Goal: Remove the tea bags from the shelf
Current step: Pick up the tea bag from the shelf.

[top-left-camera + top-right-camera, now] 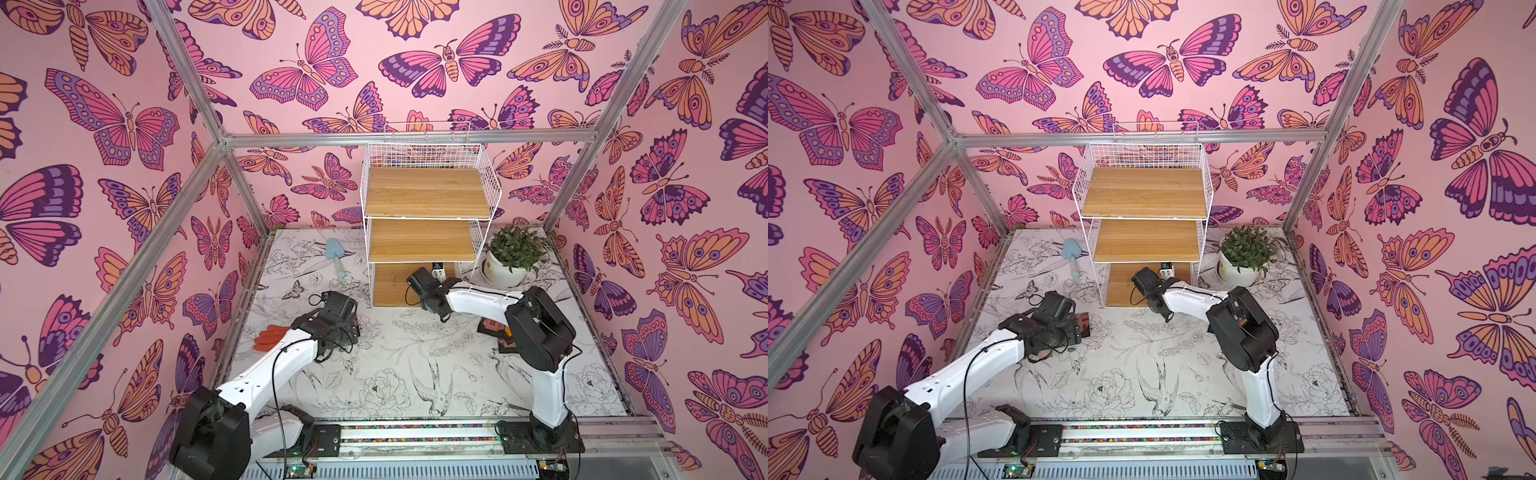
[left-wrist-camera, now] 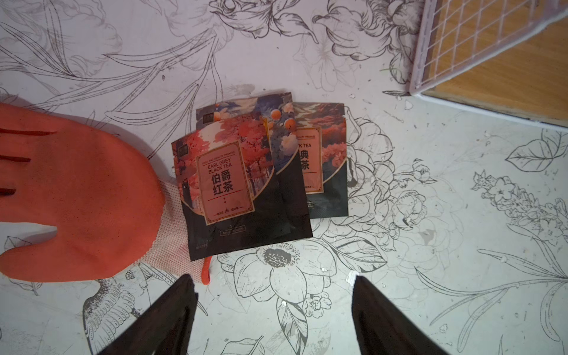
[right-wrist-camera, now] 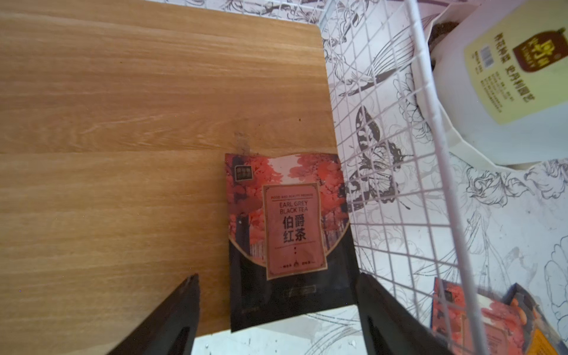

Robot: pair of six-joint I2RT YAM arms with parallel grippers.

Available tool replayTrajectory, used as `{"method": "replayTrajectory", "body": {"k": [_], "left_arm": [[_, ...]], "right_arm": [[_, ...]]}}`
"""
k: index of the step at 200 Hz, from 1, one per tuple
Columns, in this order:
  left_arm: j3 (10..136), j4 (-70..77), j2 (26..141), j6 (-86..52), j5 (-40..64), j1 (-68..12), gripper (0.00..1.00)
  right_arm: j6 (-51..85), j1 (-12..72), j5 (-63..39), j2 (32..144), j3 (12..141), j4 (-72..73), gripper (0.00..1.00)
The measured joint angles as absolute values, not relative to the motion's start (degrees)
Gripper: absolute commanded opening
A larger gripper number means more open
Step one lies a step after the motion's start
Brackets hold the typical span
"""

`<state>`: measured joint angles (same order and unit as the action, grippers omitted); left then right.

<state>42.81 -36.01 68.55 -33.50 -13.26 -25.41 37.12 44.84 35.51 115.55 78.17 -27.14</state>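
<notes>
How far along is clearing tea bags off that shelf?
Done: both upper boards of the white wire shelf look bare; three red and black sachets lie on the table by the orange rubber glove. In hand: the open right hand straddles one sachet on the lowest board. Left: removing it.

Left gripper (image 2: pixel 272 278) and right gripper (image 3: pixel 277 276) gape wide.

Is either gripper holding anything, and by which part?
Nothing is held. The left gripper is open above tea bags on the table; the right gripper is open astride a tea bag on the shelf.
</notes>
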Motion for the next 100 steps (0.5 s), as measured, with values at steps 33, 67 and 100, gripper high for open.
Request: {"method": "replayTrajectory", "body": {"k": [33, 67, 100], "left_arm": [[42.81, -36.01, 68.53, -33.50, -13.23, -25.41, 0.82], [42.81, -36.01, 68.47, -33.50, -13.26, -25.41, 0.82], [42.81, -36.01, 68.47, -33.50, -13.26, -25.41, 0.82]], "right_arm": [[41.19, 44.56, 35.09, 116.68, 78.28, -27.79, 0.84], [43.62, 43.59, 34.59, 116.75, 78.28, -27.86, 0.84], [45.06, 42.30, 31.94, 116.88, 78.67, -27.68, 0.85]]}}
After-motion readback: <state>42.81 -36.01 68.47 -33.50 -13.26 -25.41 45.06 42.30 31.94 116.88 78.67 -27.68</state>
